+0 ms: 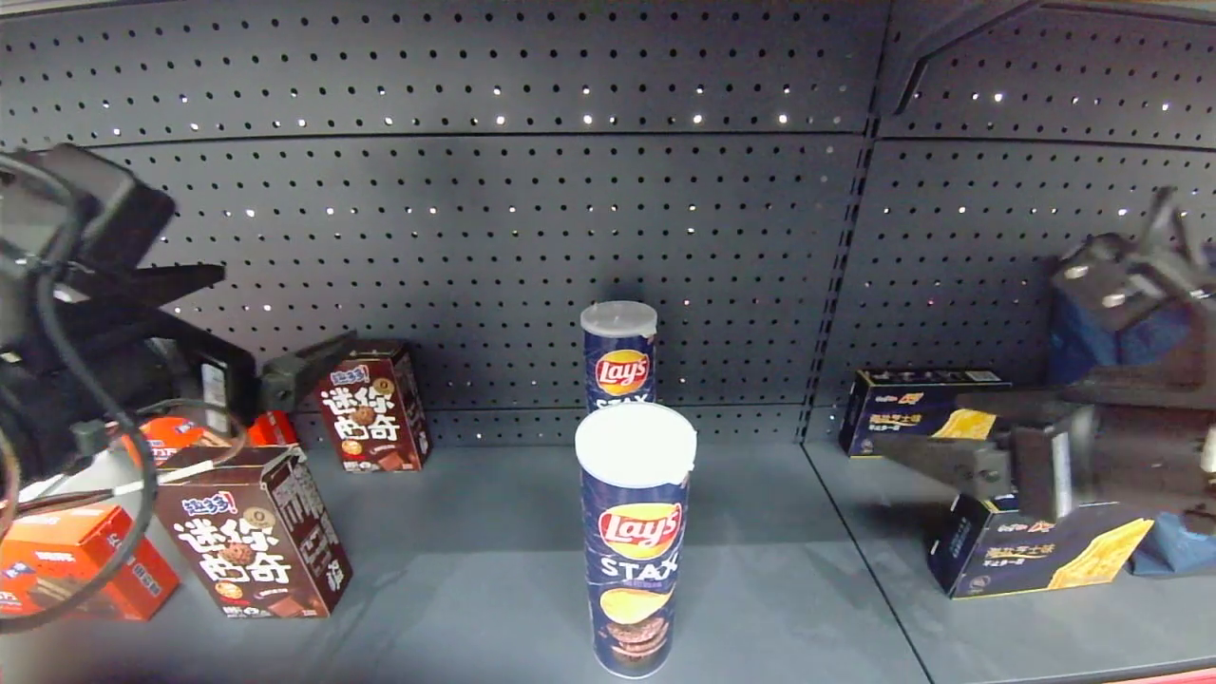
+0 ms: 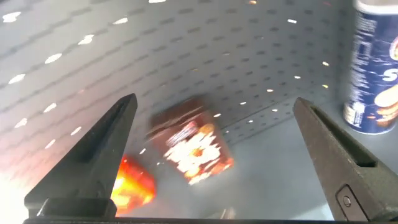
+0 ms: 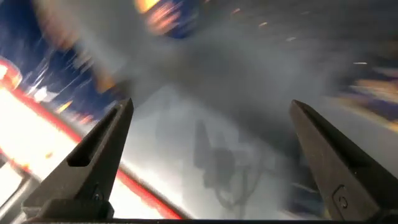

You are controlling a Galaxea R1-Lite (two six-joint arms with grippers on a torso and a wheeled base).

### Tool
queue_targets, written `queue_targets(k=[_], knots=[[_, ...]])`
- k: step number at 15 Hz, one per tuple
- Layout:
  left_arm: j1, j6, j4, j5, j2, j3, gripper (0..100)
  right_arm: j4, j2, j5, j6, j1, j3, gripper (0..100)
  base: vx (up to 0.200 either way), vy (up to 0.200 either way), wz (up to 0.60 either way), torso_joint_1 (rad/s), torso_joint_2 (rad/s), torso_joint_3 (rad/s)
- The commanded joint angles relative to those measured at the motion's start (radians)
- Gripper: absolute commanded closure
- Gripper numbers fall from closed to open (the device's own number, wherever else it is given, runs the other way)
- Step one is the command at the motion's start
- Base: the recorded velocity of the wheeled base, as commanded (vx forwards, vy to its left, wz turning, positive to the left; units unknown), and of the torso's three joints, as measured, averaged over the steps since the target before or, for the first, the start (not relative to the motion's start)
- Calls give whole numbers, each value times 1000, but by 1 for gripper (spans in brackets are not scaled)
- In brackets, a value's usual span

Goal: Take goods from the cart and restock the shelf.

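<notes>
Left gripper (image 2: 216,102): released, fingers spread wide, nothing between them; held at the left end of the shelf, near the brown cookie boxes.
Right gripper (image 3: 211,104): released too, empty; held low over the right bay, above the blue boxes.
Goods placed, centre: front chip can (image 1: 635,541) upright near the shelf edge; rear chip can (image 1: 618,356) upright right behind it, close to the back panel.
Goods placed, left: front brown box (image 1: 255,532) and rear brown box (image 1: 372,406), both upright, well apart; orange boxes (image 1: 85,560) just beside the front one.
Goods placed, right: front blue box (image 1: 1045,556) lying flat, rear blue box (image 1: 917,408) behind it.
Progress (judged): shelf partly stocked, rows short, bare deck between groups; nothing in hand, so likely between placements, with another pick from the cart due next.
Surface: grey shelf deck (image 1: 475,570), flat and smooth.
Room: dark pegboard back panel (image 1: 475,237) with light through the holes; vertical upright dividing centre bay from right bay.
</notes>
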Motion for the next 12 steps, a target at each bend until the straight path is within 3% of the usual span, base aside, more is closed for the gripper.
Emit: queue_targets(k=[1, 3, 5, 6, 8, 9, 10, 11, 12], knots=[[91, -84, 8, -1, -293, 163, 0, -5, -371, -1, 1, -327, 158, 0, 0, 0, 0, 0, 0, 0], [97, -141, 7, 8, -455, 298, 0, -2, -602, -3, 1, -489, 325, 0, 0, 0, 0, 0, 0, 0], [97, -145, 24, 21, -587, 402, 0, 1, -746, 2, -7, -585, 448, 0, 0, 0, 0, 0, 0, 0], [97, -150, 105, 36, -701, 474, 0, 3, -858, 5, -7, -655, 546, 0, 0, 0, 0, 0, 0, 0], [97, -155, 217, 50, -837, 497, 0, 1, -942, 8, -13, -681, 612, 0, 0, 0, 0, 0, 0, 0], [96, -184, 327, 54, -935, 490, 0, 9, -1003, 7, -19, -681, 635, 0, 0, 0, 0, 0, 0, 0], [96, -199, 369, 54, -974, 490, 0, 20, -1030, 7, -19, -681, 641, 0, 0, 0, 0, 0, 0, 0], [96, -230, 482, 54, -1080, 497, 0, 105, -1108, 8, -19, -675, 647, 0, 0, 0, 0, 0, 0, 0], [96, -233, 568, 56, -1149, 502, 0, 181, -1154, 4, -24, -670, 649, 0, 0, 0, 0, 0, 0, 0]])
